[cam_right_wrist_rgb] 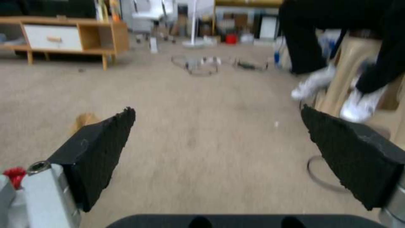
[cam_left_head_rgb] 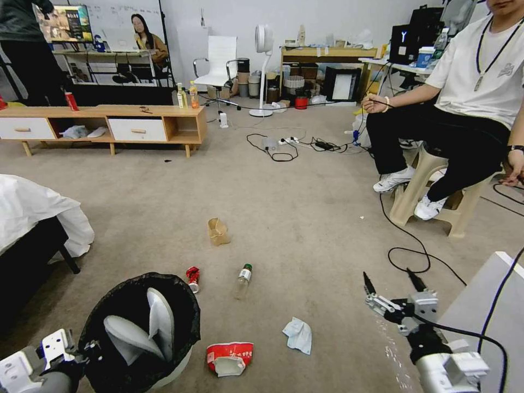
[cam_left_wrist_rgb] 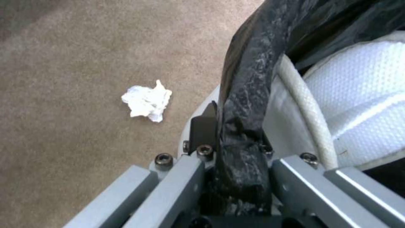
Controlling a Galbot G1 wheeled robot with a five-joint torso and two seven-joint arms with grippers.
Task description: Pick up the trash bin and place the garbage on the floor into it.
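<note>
Black bag rim of the trash bin sits clamped in the left gripper, low left; litter lies on the carpet beside it; the right gripper hovers, fingers wide.

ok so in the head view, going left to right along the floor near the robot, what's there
left pincer on the trash bin rim → crushed red-and-white wrapper → white tissue → right pincer, open
</note>
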